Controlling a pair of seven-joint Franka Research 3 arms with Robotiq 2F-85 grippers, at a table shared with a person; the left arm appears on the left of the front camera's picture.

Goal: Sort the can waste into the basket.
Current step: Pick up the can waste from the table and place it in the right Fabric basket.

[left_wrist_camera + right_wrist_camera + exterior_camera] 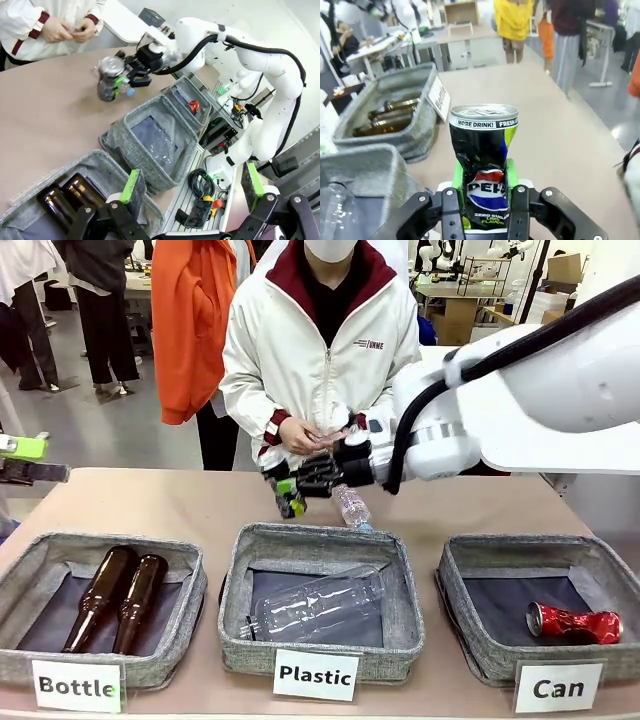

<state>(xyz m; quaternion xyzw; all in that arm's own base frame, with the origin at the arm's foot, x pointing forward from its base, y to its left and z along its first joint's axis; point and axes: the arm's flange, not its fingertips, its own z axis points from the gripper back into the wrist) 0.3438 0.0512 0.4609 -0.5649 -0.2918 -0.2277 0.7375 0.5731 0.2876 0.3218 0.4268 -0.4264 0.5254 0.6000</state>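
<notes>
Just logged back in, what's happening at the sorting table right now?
The right gripper is shut on the dark crushed can, held above the table behind the Plastic basket. The red can already lies in the Can basket. The left gripper is open and idle above the Bottle basket. The person's hands are clasped at the far edge.

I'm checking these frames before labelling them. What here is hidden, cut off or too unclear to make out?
- Front view: the dark can is hidden behind the right end effector.
- Front view: the left end effector is cut by the picture's left edge; open or shut unclear.
- Left wrist view: the red can in the Can basket is too small for detail.
</notes>
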